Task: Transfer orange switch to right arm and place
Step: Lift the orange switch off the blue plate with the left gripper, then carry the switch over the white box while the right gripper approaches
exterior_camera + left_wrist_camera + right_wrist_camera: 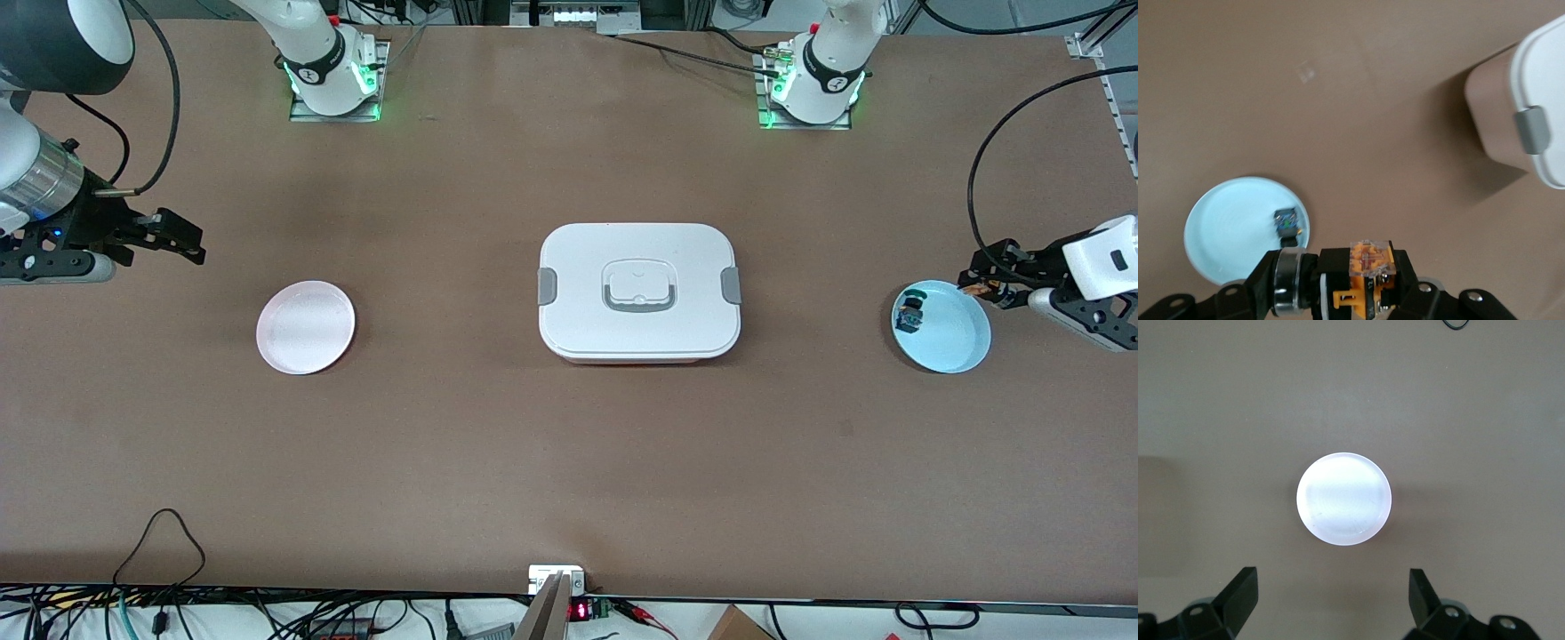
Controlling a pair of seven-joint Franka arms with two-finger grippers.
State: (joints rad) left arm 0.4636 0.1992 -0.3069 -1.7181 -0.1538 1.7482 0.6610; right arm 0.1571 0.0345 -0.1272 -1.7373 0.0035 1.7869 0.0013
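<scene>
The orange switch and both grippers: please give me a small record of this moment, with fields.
orange switch: held in the left gripper, above the table beside the blue plate
blue plate: holds one small black switch
right gripper: open, holding nothing, above the pink plate
white lunch box: closed, mid-table between the plates
handover: not yet done

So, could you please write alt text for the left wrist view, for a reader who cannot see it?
The left gripper holds the orange switch between its fingers, above the brown table. Beside it, a light blue plate carries a small black switch with green-blue parts, and a corner of the white lidded box shows at the edge.
</scene>
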